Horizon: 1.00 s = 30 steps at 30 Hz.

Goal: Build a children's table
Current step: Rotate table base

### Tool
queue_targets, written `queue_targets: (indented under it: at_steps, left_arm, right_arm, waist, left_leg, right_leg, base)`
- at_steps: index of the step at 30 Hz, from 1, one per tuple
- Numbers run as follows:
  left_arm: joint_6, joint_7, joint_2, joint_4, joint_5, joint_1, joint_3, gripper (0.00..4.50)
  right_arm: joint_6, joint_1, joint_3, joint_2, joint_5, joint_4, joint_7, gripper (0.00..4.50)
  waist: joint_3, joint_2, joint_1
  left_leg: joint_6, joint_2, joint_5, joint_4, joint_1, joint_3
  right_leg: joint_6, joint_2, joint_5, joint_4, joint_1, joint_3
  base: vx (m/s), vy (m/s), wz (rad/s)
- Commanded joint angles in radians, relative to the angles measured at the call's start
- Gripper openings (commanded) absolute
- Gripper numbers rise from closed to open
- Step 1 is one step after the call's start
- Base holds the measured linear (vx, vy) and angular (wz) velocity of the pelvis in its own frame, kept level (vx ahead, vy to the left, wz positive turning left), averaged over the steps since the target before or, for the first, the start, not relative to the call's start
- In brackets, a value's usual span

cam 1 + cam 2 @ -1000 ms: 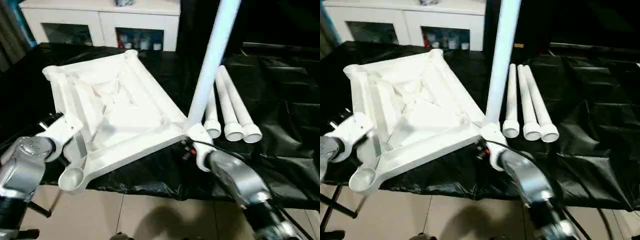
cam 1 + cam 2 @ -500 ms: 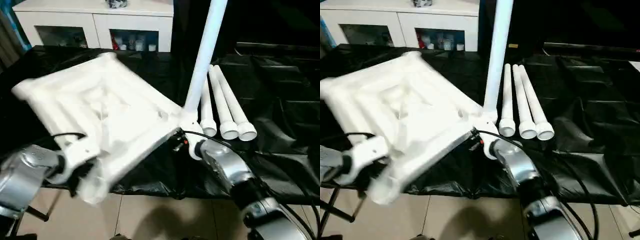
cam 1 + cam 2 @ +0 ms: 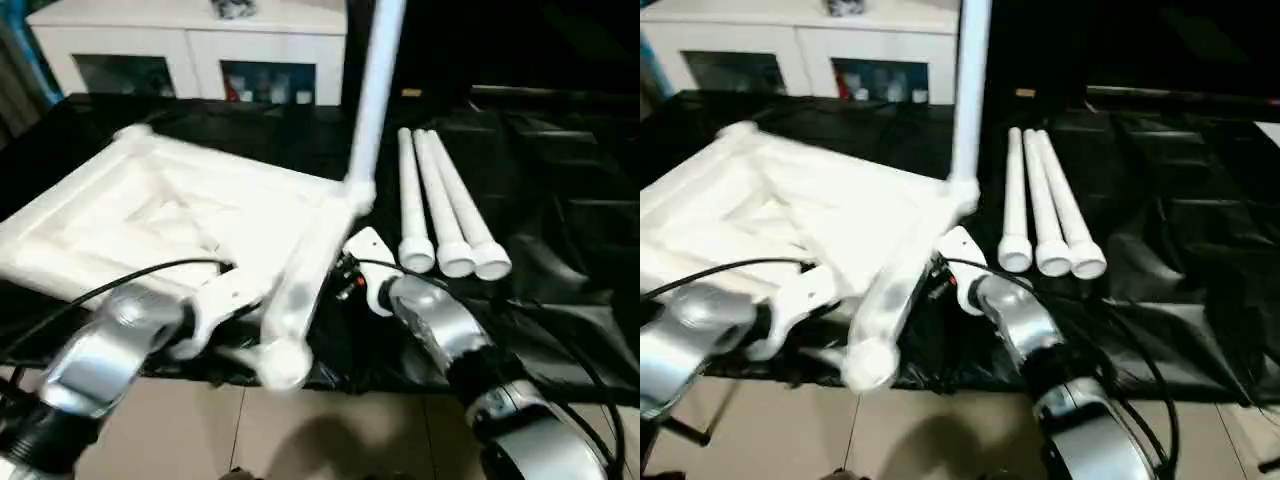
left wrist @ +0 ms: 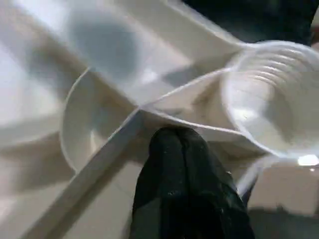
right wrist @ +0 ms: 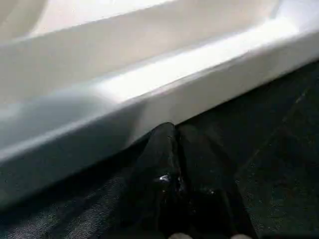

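Note:
The white tabletop (image 3: pixel 150 210) lies underside up on the black-covered table, its front corner socket (image 3: pixel 283 362) hanging past the table's near edge. One white leg (image 3: pixel 375 90) stands upright in the far right corner socket. Three more legs (image 3: pixel 440 200) lie side by side to the right. My left gripper (image 4: pixel 177 132) is shut, its tips pressed against a thin rib beside a round socket (image 4: pixel 269 99) near the front corner. My right gripper (image 5: pixel 174 130) is shut, its tips touching the lower edge of the tabletop's right rim (image 5: pixel 149 89).
A white cabinet (image 3: pixel 200 50) with glass-fronted compartments stands behind the table. Black cloth (image 3: pixel 560 200) covers the table, with tiled floor (image 3: pixel 330 440) below its near edge. A black cable (image 3: pixel 100 290) loops across the tabletop's front edge.
The tabletop has swung round on the table, its front corner moving right and the corner with the upright leg moving back and left. My left arm followed it. My right gripper's fingers are still shut.

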Motion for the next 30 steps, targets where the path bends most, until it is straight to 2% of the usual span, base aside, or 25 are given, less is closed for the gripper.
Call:
queue_targets:
  at_steps: [1,4,5,7,10,12,13,14,15,16,17,18,19,20,22,23,24,26,27,28,29,30]
  left_arm:
    - [-0.025,0.018,-0.034,0.007,-0.024,-0.026,-0.028,0.0]
    - [-0.08,0.086,-0.086,0.105,0.021,-0.074,-0.043,0.0]
    - [-0.099,0.112,-0.098,0.137,0.034,-0.089,-0.041,0.0]
    - [-0.126,0.158,-0.119,0.194,0.055,-0.116,-0.031,0.0]
    - [-0.167,0.223,-0.125,0.263,0.09,-0.146,-0.018,0.0]
    - [-0.192,0.253,-0.121,0.292,0.102,-0.154,-0.009,0.0]
    - [-0.213,0.273,-0.114,0.315,0.109,-0.157,0.001,0.0]
    - [-0.227,0.281,-0.11,0.324,0.111,-0.158,0.007,0.0]
    - [-0.231,0.286,-0.108,0.327,0.105,-0.157,0.018,0.0]
    - [-0.257,0.291,-0.102,0.335,0.097,-0.154,0.035,0.0]
    - [-0.287,0.311,-0.104,0.348,0.086,-0.152,0.063,0.0]
    - [-0.354,0.331,-0.107,0.361,0.079,-0.151,0.082,0.0]
    - [-0.433,0.348,-0.113,0.369,0.073,-0.148,0.096,0.0]
    - [-0.466,0.357,-0.123,0.366,0.061,-0.143,0.112,0.0]
    - [-0.479,0.375,-0.138,0.356,0.045,-0.134,0.136,0.0]
    - [-0.516,0.454,-0.156,0.327,0.045,-0.102,0.179,0.0]
    - [-0.526,0.5,-0.171,0.314,0.035,-0.084,0.21,0.0]
    - [-0.535,0.529,-0.182,0.306,0.028,-0.072,0.23,0.0]
    - [-0.533,0.565,-0.206,0.277,0.008,-0.05,0.27,0.0]
    - [-0.533,0.565,-0.206,0.277,0.008,-0.05,0.27,0.2]
    - [-0.49,0.61,-0.256,0.219,-0.034,-0.008,0.337,0.32]
    - [-0.461,0.637,-0.301,0.17,-0.076,0.028,0.391,0.41]
  right_arm:
    - [-0.035,-0.034,0.011,0.047,0.018,0.019,0.003,0.13]
    - [-0.062,-0.062,-0.001,0.066,0.016,0.068,-0.021,0.13]
    - [-0.068,-0.066,-0.005,0.069,0.017,0.072,-0.028,0.13]
    - [-0.079,-0.072,-0.017,0.072,0.018,0.077,-0.04,0.13]
    - [-0.103,-0.072,-0.044,0.064,0.025,0.071,-0.048,0.13]
    - [-0.113,-0.068,-0.06,0.055,0.032,0.06,-0.057,0.13]
    - [-0.122,-0.058,-0.078,0.041,0.04,0.033,-0.064,0.13]
    - [-0.124,-0.052,-0.086,0.034,0.045,0.018,-0.065,0.13]
    - [-0.124,-0.042,-0.094,0.026,0.05,-0.008,-0.066,0.13]
    - [-0.11,-0.02,-0.118,0.014,0.069,-0.064,-0.066,0.13]
    - [-0.092,0.014,-0.136,-0.007,0.081,-0.143,-0.063,0.13]
    - [-0.076,0.044,-0.15,-0.024,0.09,-0.211,-0.061,0.13]
    - [-0.061,0.069,-0.158,-0.035,0.097,-0.262,-0.059,0.13]
    - [-0.049,0.084,-0.166,-0.041,0.104,-0.295,-0.059,0.13]
    - [-0.034,0.108,-0.178,-0.049,0.107,-0.346,-0.063,0.13]
    - [0.002,0.168,-0.205,-0.062,0.113,-0.468,-0.081,0.13]
    - [0.014,0.194,-0.217,-0.067,0.116,-0.519,-0.093,0.13]
    - [0.02,0.211,-0.223,-0.07,0.118,-0.55,-0.1,0.13]
    - [0.042,0.238,-0.233,-0.073,0.129,-0.596,-0.102,0.13]
    - [0.042,0.238,-0.233,-0.073,0.129,-0.596,-0.102,0.28]
    - [0.064,0.283,-0.249,-0.072,0.142,-0.665,-0.113,0.38]
    - [0.081,0.32,-0.266,-0.066,0.153,-0.71,-0.128,0.47]
  waist:
    - [-0.065,0.02,0.003]
    - [-0.067,0.02,-0.002]
    - [-0.069,0.021,-0.004]
    - [-0.071,0.021,-0.005]
    - [-0.073,0.023,-0.005]
    - [-0.074,0.022,-0.006]
    - [-0.074,0.017,-0.005]
    - [-0.075,0.019,-0.003]
    - [-0.076,0.013,-0.001]
    - [-0.074,0.012,0.0]
    - [-0.074,0.0,0.001]
    - [-0.075,-0.001,0.005]
    - [-0.073,0.001,0.013]
    - [-0.074,-0.003,0.016]
    - [-0.073,-0.004,0.021]
    - [-0.07,0.006,0.022]
    - [-0.07,0.002,0.023]
    - [-0.072,0.001,0.024]
    - [-0.071,0.001,0.021]
    - [-0.071,0.001,0.023]
    - [-0.07,0.004,0.021]
    - [-0.07,0.002,0.02]
  left_leg:
    - [-0.038,0.026,-0.33,-0.07,0.006,-0.016]
    - [-0.03,0.024,-0.316,-0.067,0.003,-0.016]
    - [-0.029,0.025,-0.303,-0.068,0.0,-0.017]
    - [-0.022,0.024,-0.294,-0.065,0.002,-0.016]
    - [-0.018,0.026,-0.276,-0.065,0.001,-0.017]
    - [-0.014,0.026,-0.275,-0.065,0.002,-0.016]
    - [-0.011,0.027,-0.268,-0.065,0.001,-0.015]
    - [-0.009,0.027,-0.255,-0.064,0.0,-0.015]
    - [-0.003,0.028,-0.24,-0.063,0.0,-0.013]
    - [0.001,0.028,-0.234,-0.063,-0.001,-0.012]
    - [0.007,0.029,-0.222,-0.063,-0.001,-0.01]
    - [0.007,0.03,-0.214,-0.063,-0.001,-0.011]
    - [0.012,0.029,-0.209,-0.062,0.001,-0.01]
    - [0.006,0.03,-0.221,-0.064,0.001,-0.009]
    - [0.002,0.03,-0.235,-0.065,0.003,-0.009]
    - [-0.005,0.031,-0.248,-0.066,0.003,-0.01]
    - [-0.004,0.033,-0.247,-0.067,0.0,-0.009]
    - [-0.005,0.03,-0.251,-0.067,-0.001,-0.01]
    - [-0.008,0.03,-0.258,-0.067,-0.002,-0.01]
    - [-0.008,0.03,-0.259,-0.067,-0.001,-0.01]
    - [-0.007,0.027,-0.273,-0.068,-0.001,-0.01]
    - [-0.01,0.031,-0.266,-0.067,-0.005,-0.011]
  right_leg:
    - [-0.199,-0.061,-0.313,-0.077,0.047,0.046]
    - [-0.2,-0.061,-0.299,-0.078,0.048,0.045]
    - [-0.203,-0.062,-0.278,-0.074,0.053,0.045]
    - [-0.203,-0.06,-0.267,-0.075,0.051,0.044]
    - [-0.208,-0.058,-0.231,-0.071,0.052,0.043]
    - [-0.213,-0.058,-0.214,-0.069,0.053,0.043]
    - [-0.218,-0.058,-0.206,-0.069,0.052,0.043]
    - [-0.22,-0.058,-0.189,-0.066,0.054,0.044]
    - [-0.219,-0.058,-0.177,-0.064,0.054,0.044]
    - [-0.214,-0.057,-0.173,-0.066,0.054,0.045]
    - [-0.207,-0.055,-0.166,-0.066,0.054,0.045]
    - [-0.205,-0.057,-0.164,-0.062,0.055,0.045]
    - [-0.192,-0.057,-0.178,-0.067,0.051,0.046]
    - [-0.184,-0.058,-0.203,-0.068,0.049,0.045]
    - [-0.176,-0.06,-0.228,-0.071,0.047,0.046]
    - [-0.166,-0.056,-0.236,-0.073,0.047,0.046]
    - [-0.158,-0.057,-0.227,-0.074,0.048,0.048]
    - [-0.152,-0.056,-0.239,-0.074,0.048,0.045]
    - [-0.148,-0.056,-0.257,-0.075,0.049,0.046]
    - [-0.147,-0.058,-0.265,-0.077,0.046,0.045]
    - [-0.138,-0.055,-0.292,-0.081,0.043,0.045]
    - [-0.141,-0.057,-0.274,-0.076,0.049,0.046]
  base:
    - [0.0,0.0,0.0]
    - [0.0,0.0,0.0]
    - [0.0,0.0,0.0]
    - [0.0,0.0,0.0]
    - [0.0,0.0,0.0]
    - [0.0,0.0,0.0]
    - [0.0,0.0,0.0]
    - [0.0,0.0,0.0]
    - [0.0,0.0,0.0]
    - [0.0,0.0,0.0]
    - [0.0,0.0,0.0]
    - [0.0,0.0,0.0]
    - [0.0,0.0,0.0]
    - [0.0,0.0,0.0]
    - [0.0,0.0,0.0]
    - [0.0,0.0,0.0]
    - [0.0,0.0,0.0]
    - [0.0,0.0,0.0]
    - [0.0,0.0,0.0]
    - [0.0,0.0,0.0]
    - [0.0,0.0,0.0]
    - [0.0,0.0,0.0]
